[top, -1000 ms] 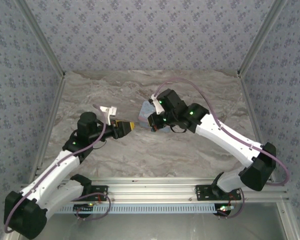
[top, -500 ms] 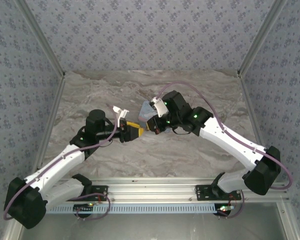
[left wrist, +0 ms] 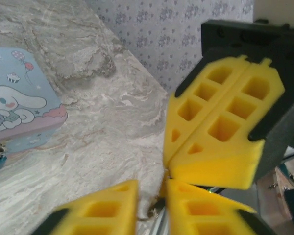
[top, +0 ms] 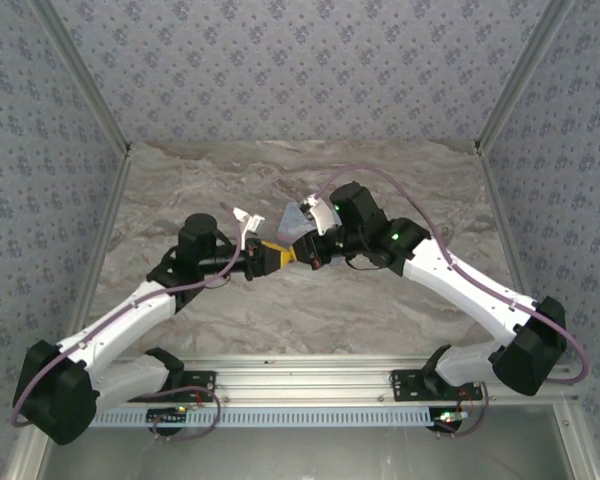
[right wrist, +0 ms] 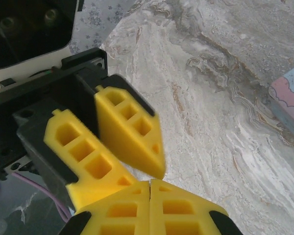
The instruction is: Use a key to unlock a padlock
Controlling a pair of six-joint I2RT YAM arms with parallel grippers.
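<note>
The hands meet tip to tip, likely for a handover. The right hand (right wrist: 150,183) is shut; the left hand (left wrist: 152,188) is nearly closed around a ring (left wrist: 153,211) at six o'clock, grip uncertain.

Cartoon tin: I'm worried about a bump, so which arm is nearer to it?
Right. The right arm overlaps the pale blue tin at its wrist, seen from above; the left arm sits short of it, the left gripper meeting the right gripper on the tin's near side.
</note>
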